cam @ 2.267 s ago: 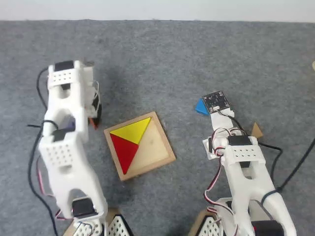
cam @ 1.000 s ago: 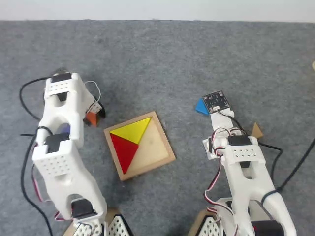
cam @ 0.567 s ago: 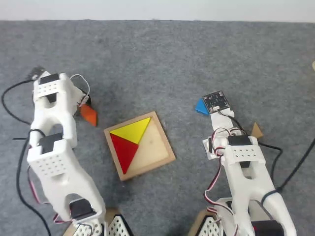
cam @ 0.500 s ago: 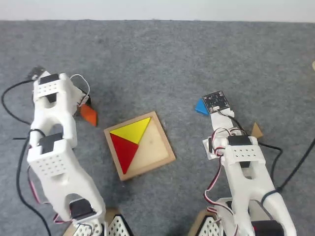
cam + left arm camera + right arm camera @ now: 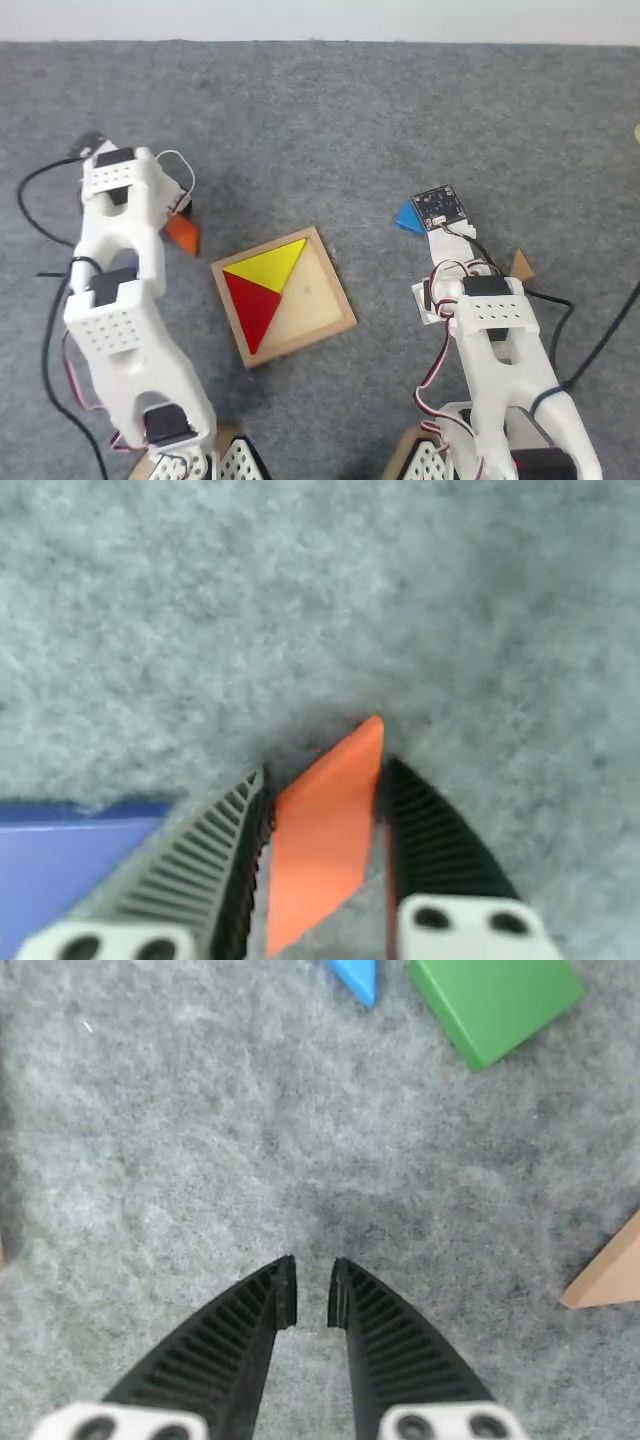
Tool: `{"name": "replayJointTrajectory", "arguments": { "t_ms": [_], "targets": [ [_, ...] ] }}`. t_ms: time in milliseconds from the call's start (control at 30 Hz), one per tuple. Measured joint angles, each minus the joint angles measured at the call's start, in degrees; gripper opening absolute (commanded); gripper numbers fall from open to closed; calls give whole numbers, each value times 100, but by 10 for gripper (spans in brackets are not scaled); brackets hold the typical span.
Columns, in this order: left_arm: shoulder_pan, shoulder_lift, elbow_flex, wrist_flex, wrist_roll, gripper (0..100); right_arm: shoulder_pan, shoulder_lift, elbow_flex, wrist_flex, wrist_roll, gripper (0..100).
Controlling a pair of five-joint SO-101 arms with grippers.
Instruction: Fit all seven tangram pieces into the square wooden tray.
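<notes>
Wooden and square, the tray (image 5: 312,296) lies tilted near the middle of the grey felt worktop (image 5: 330,120), between the two arms. Two pieces fill the half of it toward the worktop's left edge: a yellow triangle (image 5: 270,266) at the farther side and a red triangle (image 5: 252,305) touching it on the nearer side. The other half is bare wood.

Beside the tray, toward the left edge, is the orange piece (image 5: 325,830). The left gripper (image 5: 322,770) has its jaws closing on this piece from both sides, and the piece's tip points down at the felt. A blue-violet slab (image 5: 80,850) sits just beside one jaw.

Toward the right edge, the right gripper (image 5: 311,1265) hangs over bare felt. Its jaws are drawn almost together with nothing between them. Ahead of it lie a blue piece (image 5: 355,975) and a green piece (image 5: 495,1000), close to one another. A tan wooden triangle (image 5: 610,1270) lies off to the side.
</notes>
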Motion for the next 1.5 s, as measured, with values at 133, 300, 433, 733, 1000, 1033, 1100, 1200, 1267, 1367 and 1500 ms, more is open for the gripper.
{"name": "replayJointTrajectory", "arguments": {
  "t_ms": [133,300,433,733,1000,1033,1100,1200,1267,1367,1500],
  "targets": [
    [88,-18,0,44,0,12,0,0,0,0,0,72],
    [97,-35,-9,316,-70,12,0,0,0,0,0,72],
    [97,-35,-53,448,-422,12,0,0,0,0,0,72],
    [527,149,-1565,2145,-2532,12,0,0,0,0,0,72],
    [1073,141,-2453,2866,-2760,15,0,0,0,0,0,72],
    [1029,141,-2453,2875,-2760,16,9,0,0,0,0,72],
    [949,141,-2453,2875,-2760,16,9,0,0,0,0,72],
    [712,141,-2453,2875,-3095,17,9,0,0,0,0,72],
    [501,141,-2444,2875,-3464,17,9,0,0,0,0,72],
    [237,141,-2171,2875,-3833,24,0,0,0,0,0,73],
    [185,141,-1873,2848,-4193,15,0,0,0,0,0,73]
  ]
}}
